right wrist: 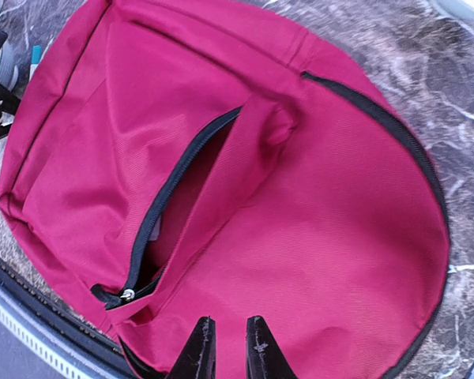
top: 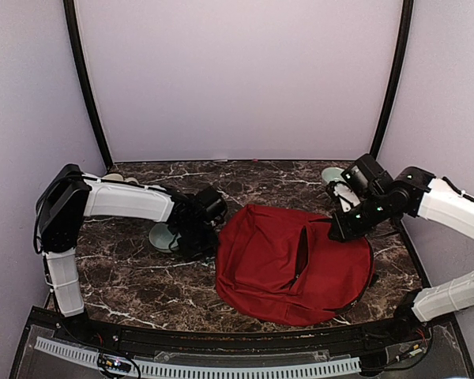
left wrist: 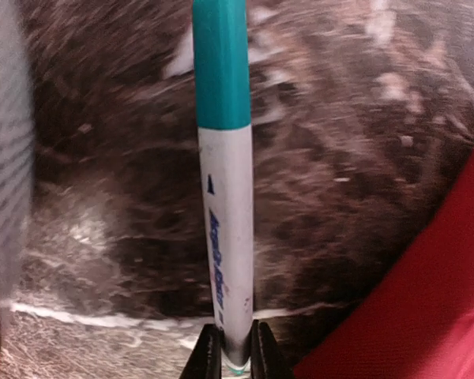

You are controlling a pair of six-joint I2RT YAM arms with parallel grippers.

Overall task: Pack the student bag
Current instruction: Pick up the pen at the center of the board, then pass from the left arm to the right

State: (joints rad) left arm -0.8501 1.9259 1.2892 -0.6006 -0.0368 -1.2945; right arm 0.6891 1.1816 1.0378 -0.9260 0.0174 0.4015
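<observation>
The student bag (top: 276,268) is laid flat just to the right of the left gripper (left wrist: 237,355) and directly under the right gripper (right wrist: 225,347). Its unzipped pocket slit (right wrist: 174,197) is set roughly crosswise to the left arm's reach and nearer the right gripper. A teal-capped pen (left wrist: 225,229) is clamped in the left gripper, its long axis crosswise to the fingers. The right jaws are nearly together; no fabric is pinched. The pocket's inside is partly visible.

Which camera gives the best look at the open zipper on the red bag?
Right wrist: the student bag fills the frame, its unzipped opening plainly visible. Top external shows that opening smaller; left wrist catches only a red fabric edge.
</observation>
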